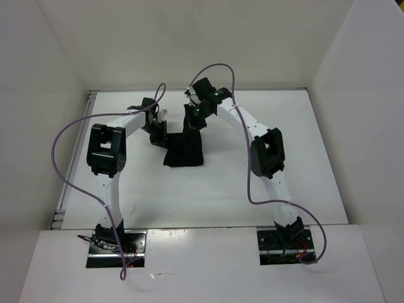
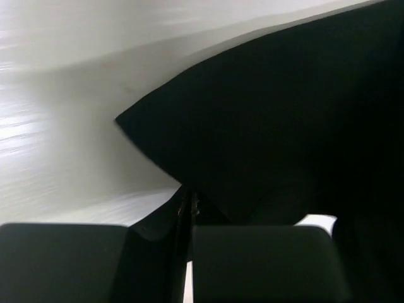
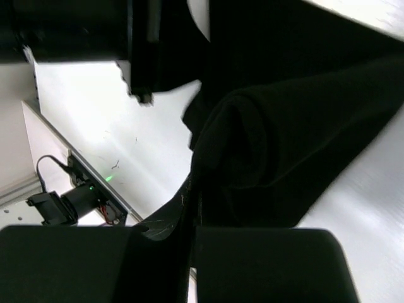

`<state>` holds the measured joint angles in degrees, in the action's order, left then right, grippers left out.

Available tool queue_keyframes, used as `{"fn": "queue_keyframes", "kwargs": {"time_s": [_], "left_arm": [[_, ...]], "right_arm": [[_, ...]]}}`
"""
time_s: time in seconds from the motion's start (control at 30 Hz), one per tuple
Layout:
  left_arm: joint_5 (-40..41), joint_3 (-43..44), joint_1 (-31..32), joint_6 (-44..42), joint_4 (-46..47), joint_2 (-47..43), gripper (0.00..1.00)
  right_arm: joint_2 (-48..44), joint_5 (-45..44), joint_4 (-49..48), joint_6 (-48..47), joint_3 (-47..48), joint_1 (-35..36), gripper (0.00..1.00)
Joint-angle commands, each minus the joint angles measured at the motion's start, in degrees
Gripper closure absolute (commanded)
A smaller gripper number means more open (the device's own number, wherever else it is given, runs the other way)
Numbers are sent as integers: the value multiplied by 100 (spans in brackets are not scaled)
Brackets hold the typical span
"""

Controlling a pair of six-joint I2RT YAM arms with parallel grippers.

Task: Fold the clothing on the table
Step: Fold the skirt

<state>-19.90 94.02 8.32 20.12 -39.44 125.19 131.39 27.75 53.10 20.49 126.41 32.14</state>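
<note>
Black clothing (image 1: 184, 151) darkens both wrist views so its folds are hard to read, yet we see left gripper (image 2: 187, 203) and right gripper (image 3: 191, 203) pinching it.

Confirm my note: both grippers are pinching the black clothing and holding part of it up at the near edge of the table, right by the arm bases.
Wrong place. The top external view shows the left gripper and right gripper holding the clothing up toward the far side of the table, not at its near edge. The rest stands: both pinch the black fabric and part of it is raised.
</note>
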Motion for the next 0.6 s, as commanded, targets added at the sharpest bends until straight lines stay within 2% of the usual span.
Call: {"fn": "queue_keyframes", "kwargs": {"time_s": [0.0,0.17,0.47,0.57], "left_arm": [[-461,-313,-14,150,560,-12,95],[-462,-428,-14,150,622,-12,95],[-401,-481,-14,97,569,-64,95],[-401,-481,-14,97,569,-64,95]], "right_arm": [[342,143,358,-19,770,178,100],[1255,205,939,-19,2130,354,100],[1722,319,921,34,2239,460,100],[1854,372,921,34,2292,512,94]]}}
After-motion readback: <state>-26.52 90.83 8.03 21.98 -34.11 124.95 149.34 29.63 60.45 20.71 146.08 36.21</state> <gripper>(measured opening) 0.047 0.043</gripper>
